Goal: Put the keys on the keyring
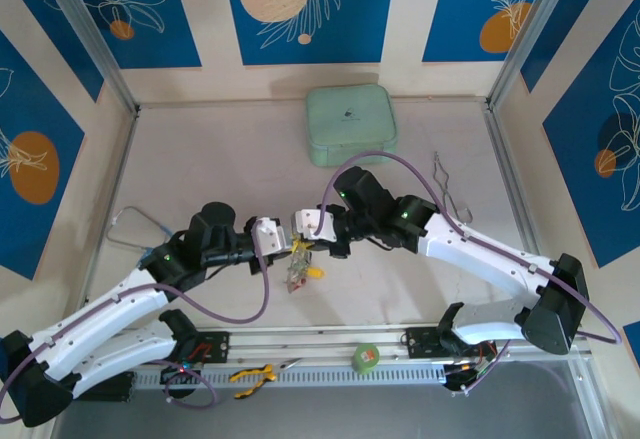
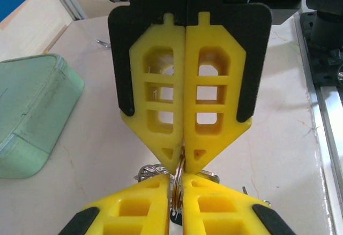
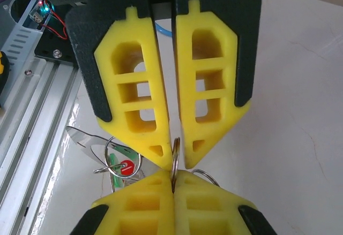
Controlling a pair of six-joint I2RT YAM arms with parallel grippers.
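Both grippers meet tip to tip over the table's middle. My left gripper (image 1: 292,251) (image 2: 177,195) is closing on a small metal split ring (image 2: 179,184) seen edge-on. My right gripper (image 1: 305,243) (image 3: 173,184) is shut on the same ring (image 3: 174,149) from the opposite side. The keys (image 1: 297,275) hang in a bunch under the two tips. Behind the jaws are a red tag (image 3: 126,167), a green tag (image 3: 115,179) and more wire rings. A thin silvery tool lies apart on the table under the right arm.
A mint-green case (image 1: 350,124) (image 2: 32,117) sits at the back centre. A blue-grey tube loop (image 1: 135,225) lies at the left. On the front rail (image 1: 330,344) are yellow-handled pliers (image 1: 252,376) and a green tape roll (image 1: 367,358).
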